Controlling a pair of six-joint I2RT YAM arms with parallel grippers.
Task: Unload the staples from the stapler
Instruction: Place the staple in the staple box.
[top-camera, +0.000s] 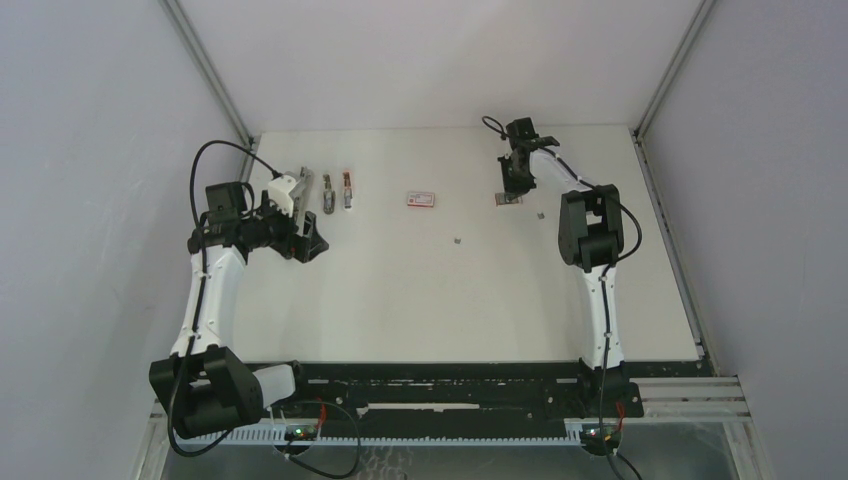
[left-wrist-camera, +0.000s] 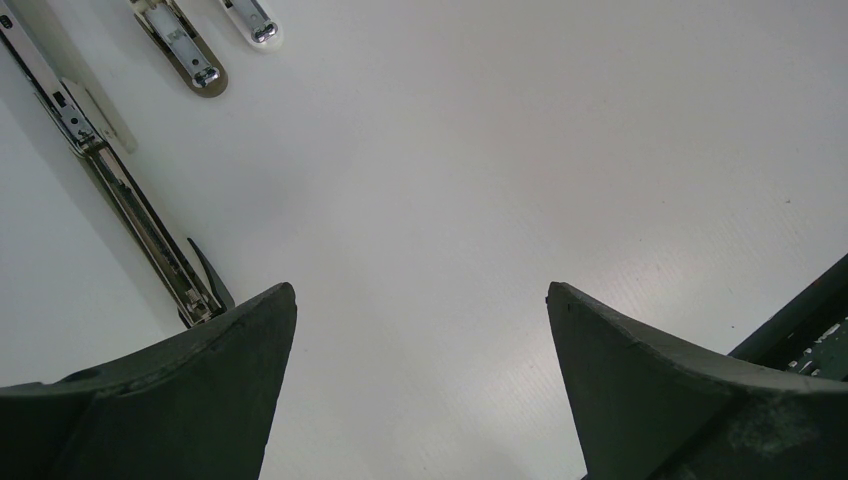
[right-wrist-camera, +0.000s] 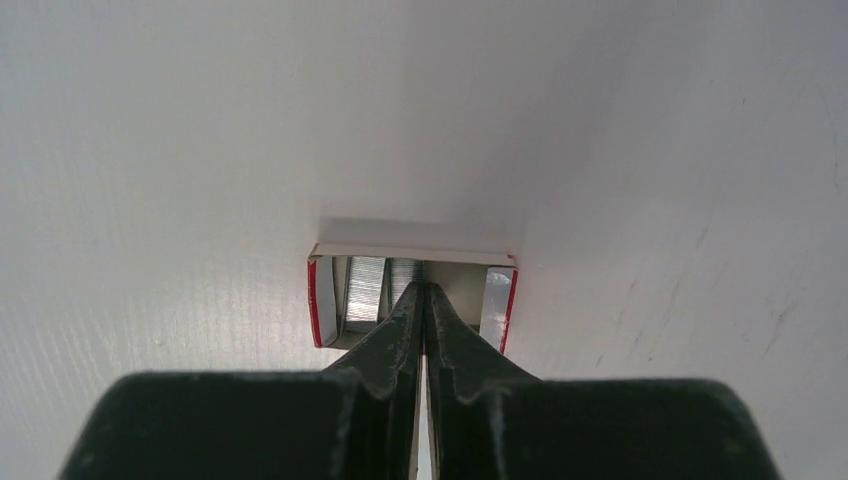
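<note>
Two tiny grey metallic staples (top-camera: 457, 239) are lying loose on the white table (top-camera: 400, 300), one near the middle and a second staple (top-camera: 540, 215) further right, well apart from the first. More silver staple blocks (right-wrist-camera: 365, 290) are sitting in a small open cardboard tray with red edges (right-wrist-camera: 314, 300) just right of the table's middle. The right pincer (right-wrist-camera: 422, 290) is pointing down into that tray with its black fingers pressed together and nothing showing between them. Its tips are sitting just beside the blocks, and whether they are touching them is unclear. A small flat red-and-white box (top-camera: 421, 198) is lying between the tray and the stapler parts. On the far left, the long opened stapler with a chrome rail and white plastic cover (left-wrist-camera: 130, 210) is lying stretched out on the table. Two shorter stapler-like pieces, one brownish (left-wrist-camera: 190, 60) and one white (left-wrist-camera: 255, 22), are lying just beside it. The left pincer (left-wrist-camera: 420, 295) is hovering near the rail's end with its fingers spread wide apart, holding nothing.
</note>
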